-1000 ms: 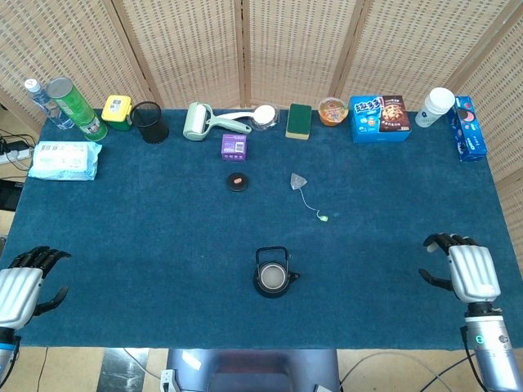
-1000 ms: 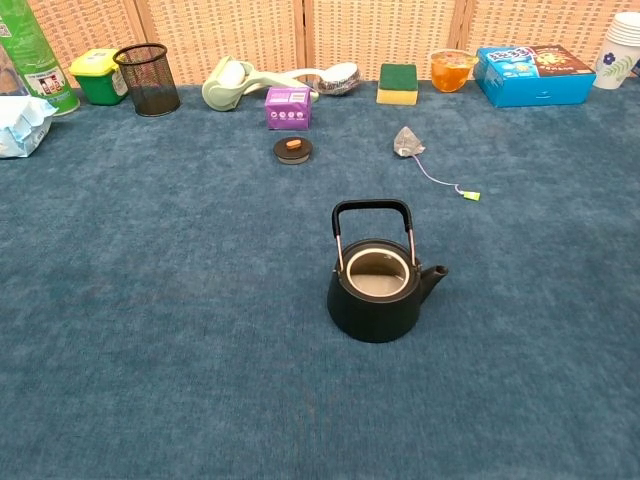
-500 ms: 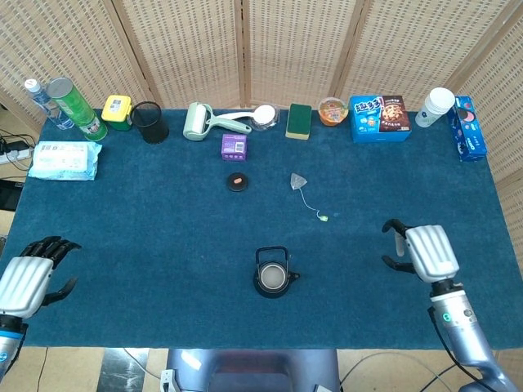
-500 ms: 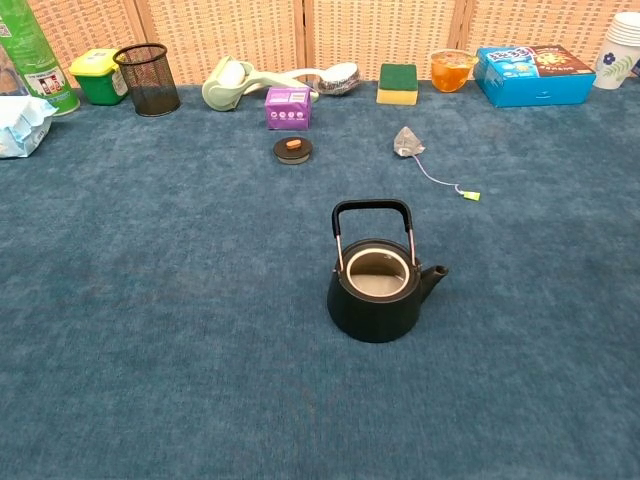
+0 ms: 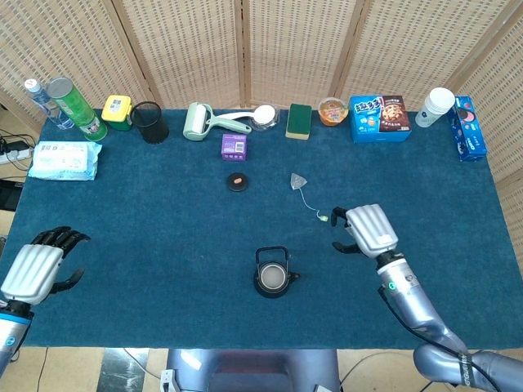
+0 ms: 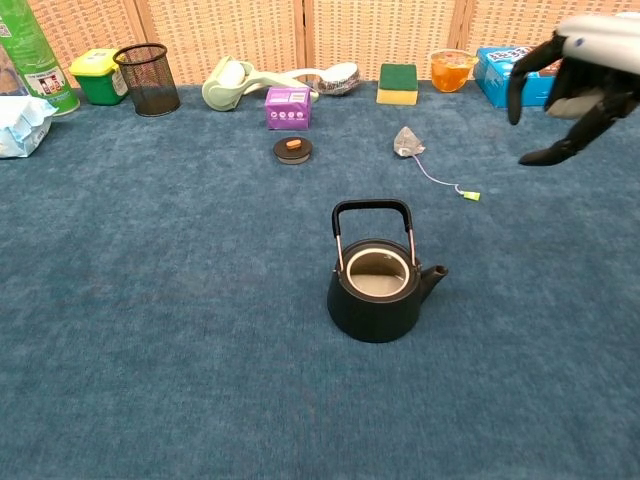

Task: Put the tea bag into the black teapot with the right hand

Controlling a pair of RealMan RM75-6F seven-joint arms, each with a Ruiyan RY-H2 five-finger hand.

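Reach step: the right robot hand (image 5: 369,229), fingers spread and empty, hovers by the tag of the tea bag (image 5: 298,180) lying on the counter (image 5: 147,245); next, pinch it, then carry to the black teapot (image 5: 272,276)

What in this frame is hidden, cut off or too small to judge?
- Left hand: absent from the chest view; head view shows only its back.
- Right hand: cut by the chest view's top right edge.
- Black teapot: interior bottom hidden by its rim.
- Tea bag: tag print too small.
- Blue box: partly behind the right hand.
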